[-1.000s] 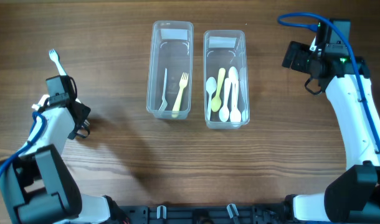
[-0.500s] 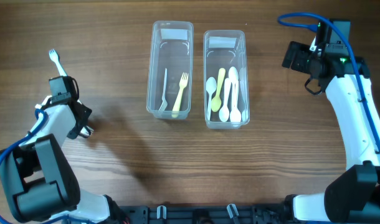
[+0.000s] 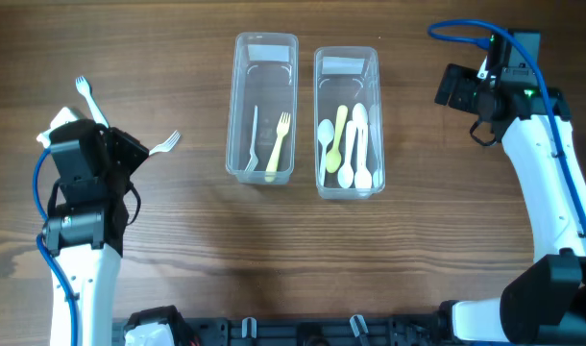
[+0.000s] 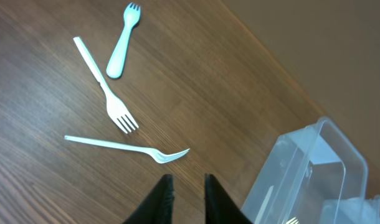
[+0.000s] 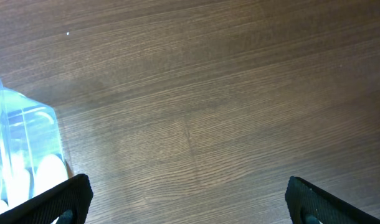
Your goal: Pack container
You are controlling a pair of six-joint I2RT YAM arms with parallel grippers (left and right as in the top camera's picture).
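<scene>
Seen from overhead, two clear plastic containers stand side by side at the middle of the wooden table (image 3: 197, 250). The left container (image 3: 239, 106) holds a yellow fork (image 3: 279, 144) and a pale clear utensil (image 3: 254, 139). The right container (image 3: 378, 115) holds a cluster of white, yellow and pale green spoons (image 3: 349, 144). Only two loose forks show in that view, one (image 3: 85, 93) above the left arm (image 3: 80, 178) and one (image 3: 165, 143) just to its right, well apart from the containers. The left wrist camera shows three on the bare wood: a small light blue fork (image 4: 120, 38), a white fork (image 4: 106, 96) and a thin clear fork (image 4: 128, 147) lying crosswise nearest the fingers. It also shows a corner of a container at the lower right. The left gripper (image 4: 185, 186) has its fingers drawn almost together with only a slim gap and nothing in it; overhead its jaws cannot be made out. The right arm (image 3: 548, 183) sits at the far right of the table, away from the containers. Its wrist view shows what the overhead does not: the right gripper (image 5: 187, 186) is spread wide and empty over bare wood. A corner of the spoon container with white spoon bowls inside is at the left edge.
</scene>
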